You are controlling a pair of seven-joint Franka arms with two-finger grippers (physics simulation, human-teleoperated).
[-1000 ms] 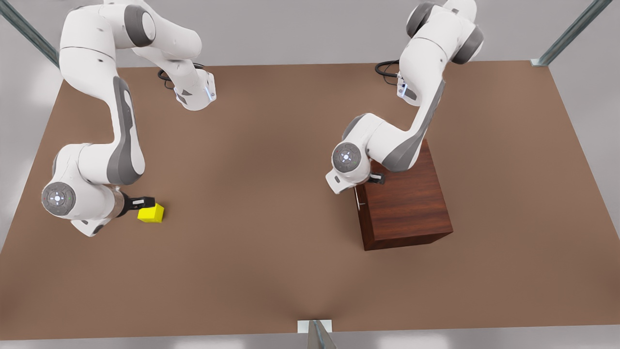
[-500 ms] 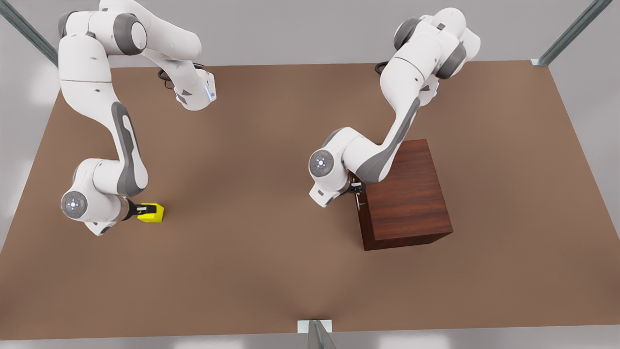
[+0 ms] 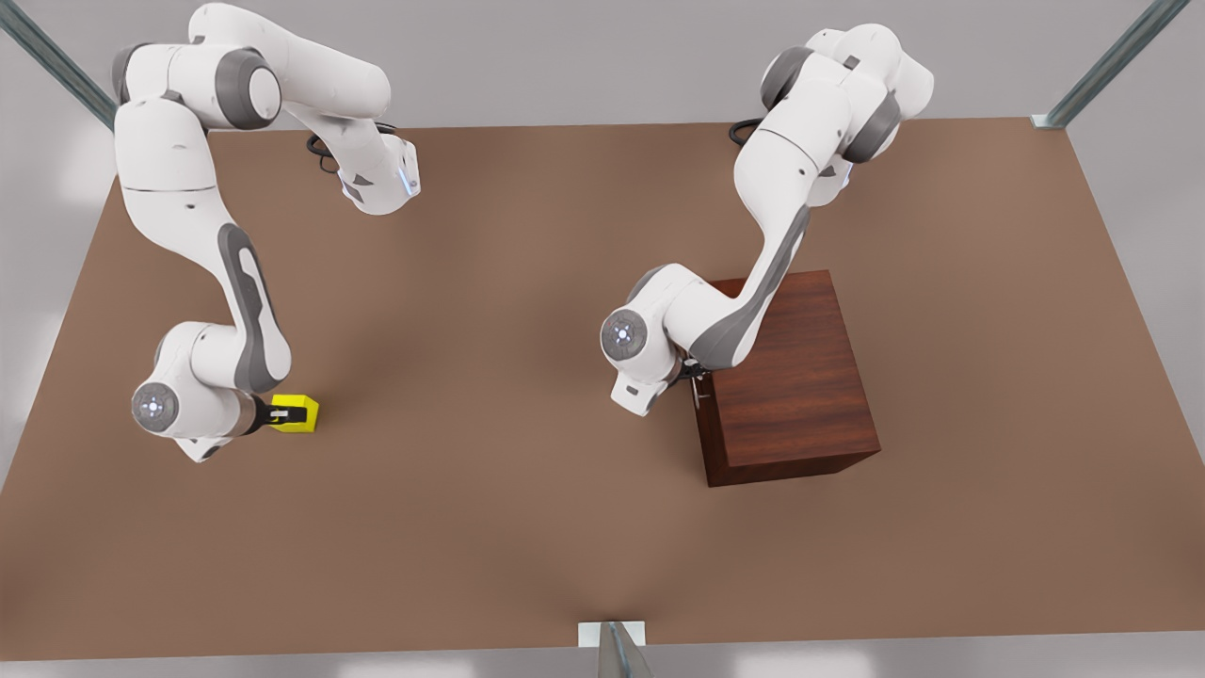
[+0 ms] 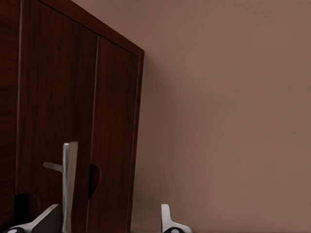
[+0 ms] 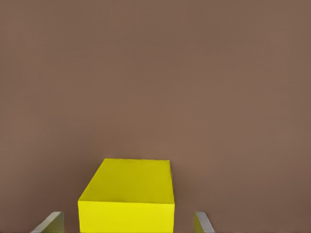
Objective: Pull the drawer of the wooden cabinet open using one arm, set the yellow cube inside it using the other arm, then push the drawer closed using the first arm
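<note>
- Left end effector (image 3: 694,377): we find it at the cabinet's (image 3: 793,377) front face, on the front view's right. In the left wrist view its fingers (image 4: 167,221) stand wide apart, with the silver handle (image 4: 69,184) just inside one of them; they do not clamp it.
- Drawer (image 4: 58,111): we see it flush with the cabinet front, not pulled out.
- Right end effector (image 3: 285,412): we find it low over the counter (image 3: 490,377), on the front view's left. In the right wrist view its fingers (image 5: 51,222) stand wide, one on each side of the cube (image 5: 127,194), with a gap at both sides.
- Cube (image 3: 296,412): it rests on the counter, well apart from the cabinet.
</note>
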